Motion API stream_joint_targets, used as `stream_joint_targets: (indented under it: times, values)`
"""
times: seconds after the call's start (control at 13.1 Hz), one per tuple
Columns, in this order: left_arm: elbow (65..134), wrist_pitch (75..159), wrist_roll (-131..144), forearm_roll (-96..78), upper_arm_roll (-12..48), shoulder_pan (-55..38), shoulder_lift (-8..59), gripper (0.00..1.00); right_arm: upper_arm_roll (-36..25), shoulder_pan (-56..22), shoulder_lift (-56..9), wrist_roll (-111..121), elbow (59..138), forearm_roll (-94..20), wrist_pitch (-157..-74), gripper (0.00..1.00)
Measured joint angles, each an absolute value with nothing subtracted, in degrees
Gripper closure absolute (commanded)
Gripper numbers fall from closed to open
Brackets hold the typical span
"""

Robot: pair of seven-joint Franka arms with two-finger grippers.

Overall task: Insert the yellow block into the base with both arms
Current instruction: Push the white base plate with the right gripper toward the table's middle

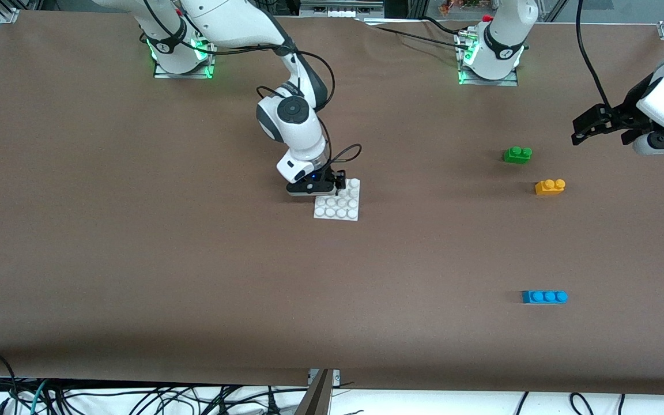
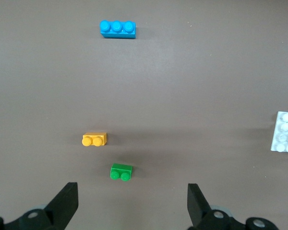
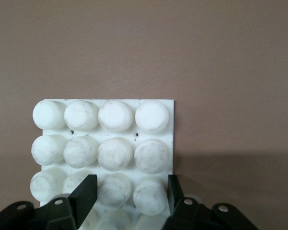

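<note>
Noted: yellow block (image 1: 550, 187) on bench toward left arm's end, long axis seemingly in line with the spread of the fingers of left gripper (image 2: 132, 201) hovering nearest; right gripper (image 3: 129, 191) fingers straddling base (image 1: 338, 201) studs.

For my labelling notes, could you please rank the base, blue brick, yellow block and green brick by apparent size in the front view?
1. base, partly covered by the right gripper
2. blue brick
3. yellow block and green brick: alike, unranked
</note>
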State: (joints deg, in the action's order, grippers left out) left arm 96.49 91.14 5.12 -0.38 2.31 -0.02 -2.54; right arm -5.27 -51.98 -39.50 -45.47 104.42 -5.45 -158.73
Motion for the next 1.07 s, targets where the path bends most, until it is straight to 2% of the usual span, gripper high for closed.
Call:
stream_joint_targets:
  times: [1.07]
  values:
    - [96.5, 91.1, 5.1, -0.4, 2.3, 0.0, -2.5, 0.0, -5.9, -57.0, -45.7, -48.8, 94.4, -5.4, -157.8, 0.37]
